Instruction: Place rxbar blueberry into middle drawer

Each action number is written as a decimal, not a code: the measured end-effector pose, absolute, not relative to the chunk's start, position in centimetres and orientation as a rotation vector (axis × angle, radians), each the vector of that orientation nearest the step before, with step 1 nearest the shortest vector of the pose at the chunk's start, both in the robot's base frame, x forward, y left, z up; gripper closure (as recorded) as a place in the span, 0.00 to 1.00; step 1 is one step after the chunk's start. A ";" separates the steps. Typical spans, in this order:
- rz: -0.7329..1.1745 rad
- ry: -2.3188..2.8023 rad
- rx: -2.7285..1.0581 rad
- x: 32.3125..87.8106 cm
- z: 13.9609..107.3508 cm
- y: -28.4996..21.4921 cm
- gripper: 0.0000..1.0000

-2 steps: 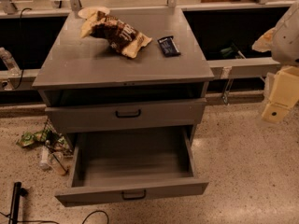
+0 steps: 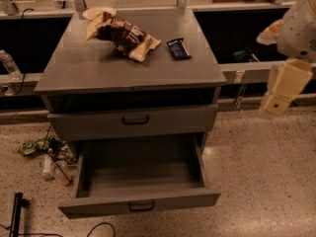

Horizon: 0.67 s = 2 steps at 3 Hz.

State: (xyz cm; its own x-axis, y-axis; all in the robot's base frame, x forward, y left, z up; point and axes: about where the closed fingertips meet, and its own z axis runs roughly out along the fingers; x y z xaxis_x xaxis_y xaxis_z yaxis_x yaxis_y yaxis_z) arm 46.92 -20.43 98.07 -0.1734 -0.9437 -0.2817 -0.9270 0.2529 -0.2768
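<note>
Bar (image 2: 178,49) lies on the cabinet top (image 2: 98,68) beside the bag (image 2: 123,33), not yet picked. Drawer (image 2: 173,200) stands pulled out below, ready to receive it. Gripper (image 2: 281,90) hangs at right, well apart from the bar; it is open and empty.

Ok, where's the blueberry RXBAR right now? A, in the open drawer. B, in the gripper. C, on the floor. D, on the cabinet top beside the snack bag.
D: the rxbar blueberry lies on the cabinet top beside the snack bag, and the gripper hangs apart, off the cabinet's right side.
</note>
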 end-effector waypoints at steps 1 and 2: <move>0.048 2.002 -1.637 51.9 97.6 -18.1 0.00; 0.088 1.922 -1.555 54.9 96.2 -16.6 0.00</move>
State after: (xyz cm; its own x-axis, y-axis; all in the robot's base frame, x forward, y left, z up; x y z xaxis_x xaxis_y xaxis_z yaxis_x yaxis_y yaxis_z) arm 54.95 -16.56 96.24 -0.0800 -0.8499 -0.5208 -0.8940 0.2923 -0.3396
